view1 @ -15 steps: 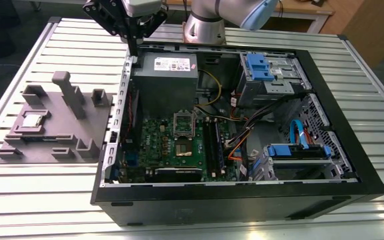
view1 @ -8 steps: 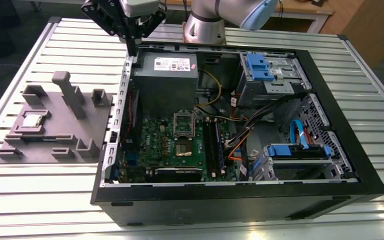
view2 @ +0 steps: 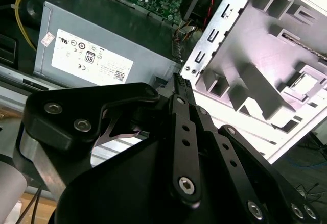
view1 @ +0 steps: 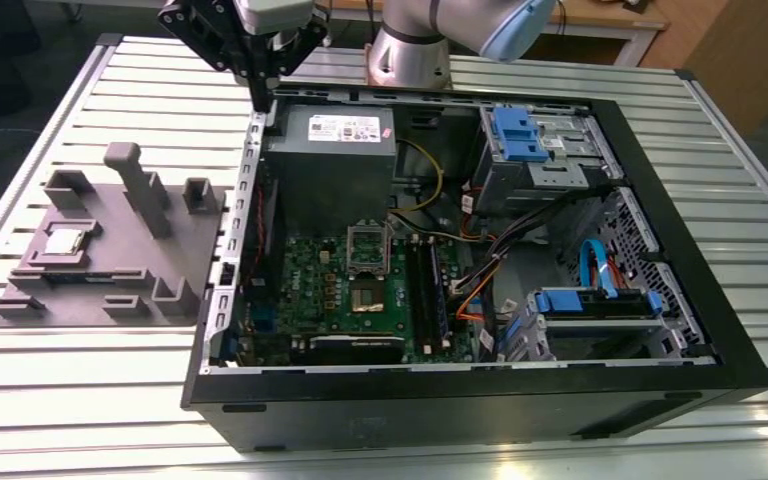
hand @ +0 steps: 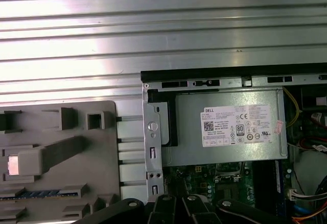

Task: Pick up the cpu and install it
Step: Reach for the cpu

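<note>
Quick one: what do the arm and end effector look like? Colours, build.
The arm is made of silver-grey round segments, with a pale blue joint cap. The end effector is matte black: flat link bars pinned with silver socket-head bolts, on a bulky black body.

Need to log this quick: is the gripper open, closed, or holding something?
The gripper is closed and holds nothing; the cpu lies on the grey plate.

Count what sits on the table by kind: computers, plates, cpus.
computer: 1
plate: 1
cpu: 1
Total: 3
</note>
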Robot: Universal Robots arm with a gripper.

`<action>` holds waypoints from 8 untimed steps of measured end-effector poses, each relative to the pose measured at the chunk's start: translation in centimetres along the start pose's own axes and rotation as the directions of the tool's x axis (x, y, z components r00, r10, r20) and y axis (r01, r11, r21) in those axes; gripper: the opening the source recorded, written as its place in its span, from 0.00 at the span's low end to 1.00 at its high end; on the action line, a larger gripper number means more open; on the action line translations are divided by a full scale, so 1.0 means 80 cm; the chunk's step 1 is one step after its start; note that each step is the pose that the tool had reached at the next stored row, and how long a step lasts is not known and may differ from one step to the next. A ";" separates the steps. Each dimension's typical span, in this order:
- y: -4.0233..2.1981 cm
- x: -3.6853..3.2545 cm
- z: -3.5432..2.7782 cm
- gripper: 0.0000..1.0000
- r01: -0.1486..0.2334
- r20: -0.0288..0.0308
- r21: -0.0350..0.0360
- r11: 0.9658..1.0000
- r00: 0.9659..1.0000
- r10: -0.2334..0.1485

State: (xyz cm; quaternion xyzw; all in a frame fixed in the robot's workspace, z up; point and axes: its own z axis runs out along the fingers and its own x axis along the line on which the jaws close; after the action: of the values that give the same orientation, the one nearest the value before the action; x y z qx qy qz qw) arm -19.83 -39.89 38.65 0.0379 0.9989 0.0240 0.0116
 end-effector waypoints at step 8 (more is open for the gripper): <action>-0.0003 0.0038 0.0003 0.10 0.000 0.000 0.000 1.000 1.000 0.000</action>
State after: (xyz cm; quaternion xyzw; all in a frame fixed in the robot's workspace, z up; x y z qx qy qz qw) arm -20.13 -39.89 38.62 0.0379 0.9989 0.0239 0.0115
